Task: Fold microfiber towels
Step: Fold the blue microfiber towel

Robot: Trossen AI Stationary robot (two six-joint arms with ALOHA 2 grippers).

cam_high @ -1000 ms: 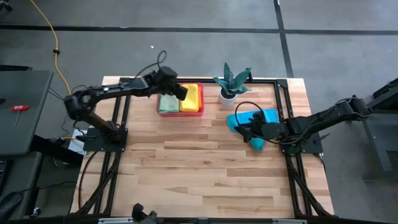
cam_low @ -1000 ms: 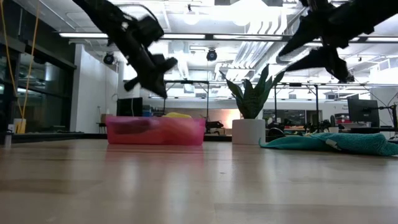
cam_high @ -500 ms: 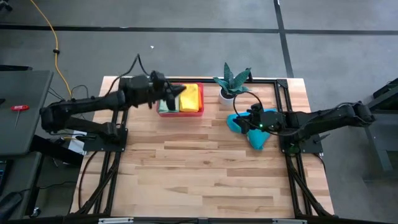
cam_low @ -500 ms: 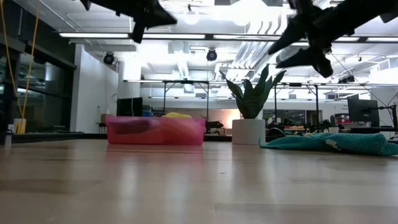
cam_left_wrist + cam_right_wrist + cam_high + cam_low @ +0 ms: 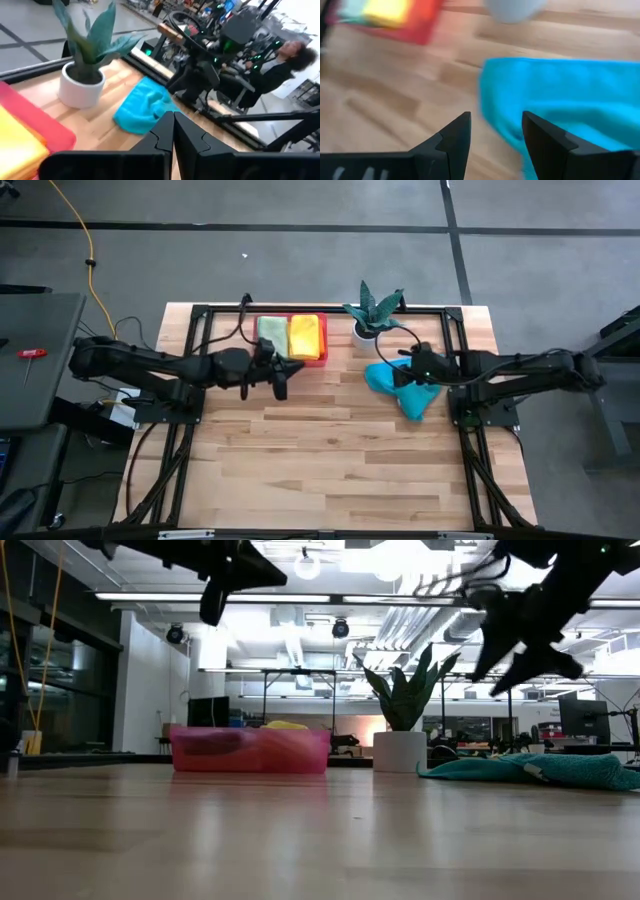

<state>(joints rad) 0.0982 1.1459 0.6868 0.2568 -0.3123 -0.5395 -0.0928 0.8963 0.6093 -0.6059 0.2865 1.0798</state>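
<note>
A teal towel point(image 5: 412, 406) lies crumpled on the table at the right, in front of the potted plant; it also shows in the low view point(image 5: 560, 770). A light green towel point(image 5: 270, 334) and a yellow towel point(image 5: 306, 335) lie folded in the pink tray point(image 5: 300, 362). My right gripper point(image 5: 408, 368) hangs open above the teal towel point(image 5: 570, 95), touching nothing; its fingers show apart in the right wrist view point(image 5: 496, 124). My left gripper point(image 5: 281, 376) is shut and empty point(image 5: 173, 122), raised above the table just in front of the tray.
A potted plant in a white pot point(image 5: 370, 320) stands at the far edge between the tray and the teal towel. A black frame point(image 5: 200, 315) runs round the table's far part. The table's near half point(image 5: 330, 470) is bare wood. A person sits beyond the table point(image 5: 285, 60).
My left gripper has risen from over the tray and come toward the table's near edge, now in front of the tray and pointing toward the table's right. My right gripper has shifted a little toward the far edge above the teal towel, which has not moved.
</note>
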